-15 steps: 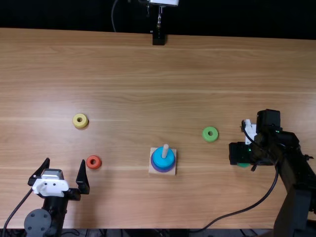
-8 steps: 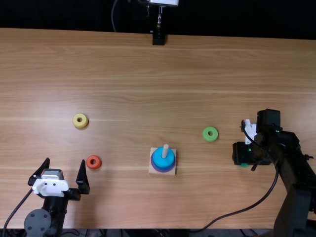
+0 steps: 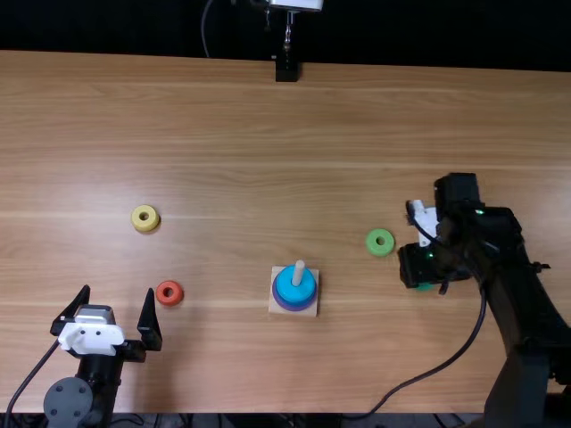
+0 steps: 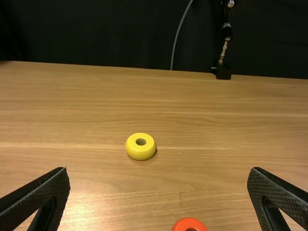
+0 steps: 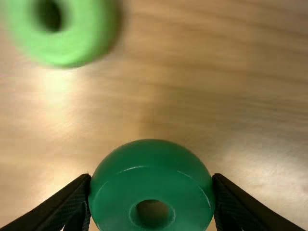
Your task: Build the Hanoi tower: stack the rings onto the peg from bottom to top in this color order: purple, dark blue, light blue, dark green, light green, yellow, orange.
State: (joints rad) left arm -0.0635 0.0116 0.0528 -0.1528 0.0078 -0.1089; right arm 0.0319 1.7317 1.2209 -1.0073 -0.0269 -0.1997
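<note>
Near the middle of the table, toward its near edge, the top view shows the pale square base [image 3: 275,308] with its upright peg [image 3: 299,267]. Around the peg sit the purple ring [image 3: 290,308], low down, and the light blue ring [image 3: 287,287], higher up. Farther away and to the right lies the light green ring [image 3: 371,242]. The right gripper [image 3: 421,266] is right of the base, over the dark green ring [image 3: 424,287], part of which peeks out on the near side. To the left, the yellow ring [image 3: 138,225] lies farther off than the orange ring [image 3: 162,296]. The left gripper [image 3: 118,289] is at the near left, its fingers wide apart and empty, with the orange ring just to its right.

Seen from the left wrist view, the left gripper [image 4: 159,169] has its fingers spread, with the yellow ring beyond them on the wood.

Over in the right wrist view, the right gripper [image 5: 151,177] is clamped on the dark green ring, one finger against each side. The light green ring lies on the table, apart from the held one.
</note>
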